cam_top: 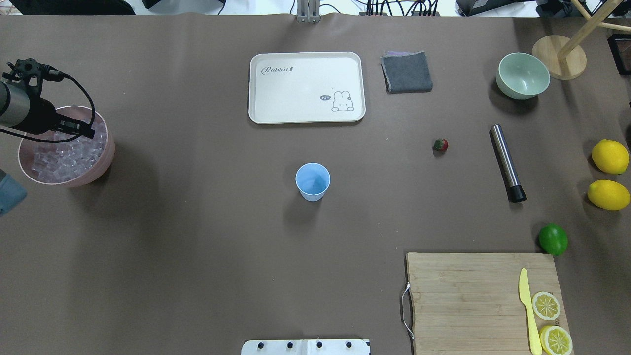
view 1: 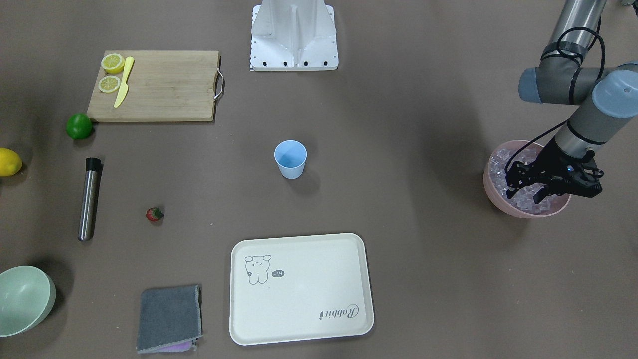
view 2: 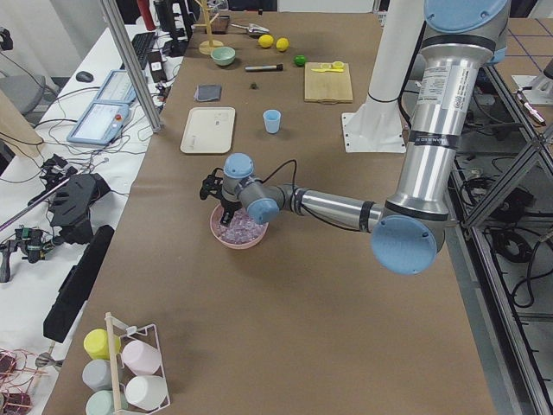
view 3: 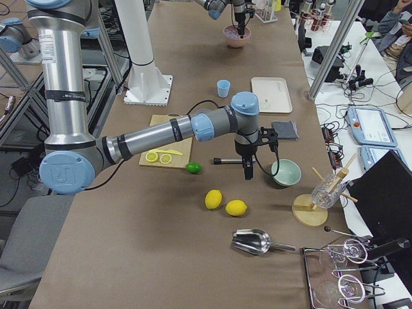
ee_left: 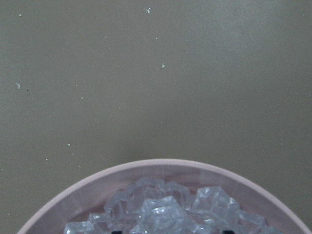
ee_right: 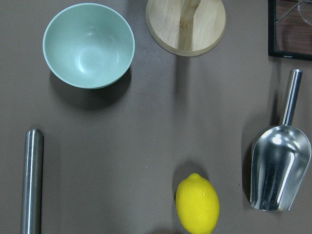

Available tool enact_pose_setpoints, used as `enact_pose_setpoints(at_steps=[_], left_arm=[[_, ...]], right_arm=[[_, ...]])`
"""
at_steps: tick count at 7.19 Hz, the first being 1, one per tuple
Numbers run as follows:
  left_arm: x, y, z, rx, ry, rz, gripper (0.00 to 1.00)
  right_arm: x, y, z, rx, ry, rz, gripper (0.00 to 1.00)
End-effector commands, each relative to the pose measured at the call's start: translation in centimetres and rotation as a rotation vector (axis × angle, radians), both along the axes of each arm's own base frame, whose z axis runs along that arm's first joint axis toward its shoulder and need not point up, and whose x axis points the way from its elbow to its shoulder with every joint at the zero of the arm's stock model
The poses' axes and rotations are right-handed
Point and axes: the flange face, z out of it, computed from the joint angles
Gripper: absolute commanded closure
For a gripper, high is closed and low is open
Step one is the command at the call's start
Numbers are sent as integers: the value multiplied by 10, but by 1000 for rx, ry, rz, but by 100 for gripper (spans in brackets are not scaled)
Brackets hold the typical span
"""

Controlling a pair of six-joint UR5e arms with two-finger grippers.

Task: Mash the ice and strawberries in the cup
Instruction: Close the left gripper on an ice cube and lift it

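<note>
The light blue cup [view 1: 290, 158] stands upright mid-table, and nothing shows inside it. One small red strawberry [view 1: 154, 214] lies on the table, far from both grippers. The ice [view 1: 502, 160] is heaped in a pink bowl [view 1: 498, 200] at the table's end. My left gripper [view 1: 527, 195] is open, its tips down among the cubes. In the left wrist view the ice [ee_left: 165, 209] fills the bottom edge. My right gripper [view 3: 248, 172] appears only in the exterior right view, hanging over the table near the pale green bowl. It is open.
A steel muddler [view 1: 88, 199] lies beside the strawberry. A cutting board [view 1: 164, 87] carries lemon halves and a yellow knife, with a lime [view 1: 79, 125] by it. There is also a white tray [view 1: 299, 289], a grey cloth [view 1: 169, 316], a green bowl [view 1: 22, 299], lemons and a metal scoop [ee_right: 280, 170].
</note>
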Motion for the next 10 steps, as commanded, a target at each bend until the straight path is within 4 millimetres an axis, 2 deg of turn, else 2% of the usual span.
enact_pose_setpoints(at_steps=[1, 4, 5, 7, 8, 9, 10], left_arm=[[-2, 1, -3, 2, 6, 1, 100], [-9, 6, -9, 4, 17, 2, 100], [-20, 5, -19, 4, 50, 8, 100], [-50, -2, -44, 17, 115, 4, 100], [-58, -3, -67, 38, 160, 21, 100], [-56, -8, -95, 75, 183, 10, 100], [-50, -12, -109, 95, 194, 16, 100]], right_arm=[[0, 0, 1, -1, 2, 1, 0], [0, 0, 1, -2, 1, 0, 0], [0, 1, 2, -4, 2, 1, 0], [0, 1, 2, -4, 2, 1, 0], [0, 1, 3, -5, 3, 1, 0], [0, 1, 3, -5, 3, 1, 0], [0, 0, 2, -4, 2, 1, 0]])
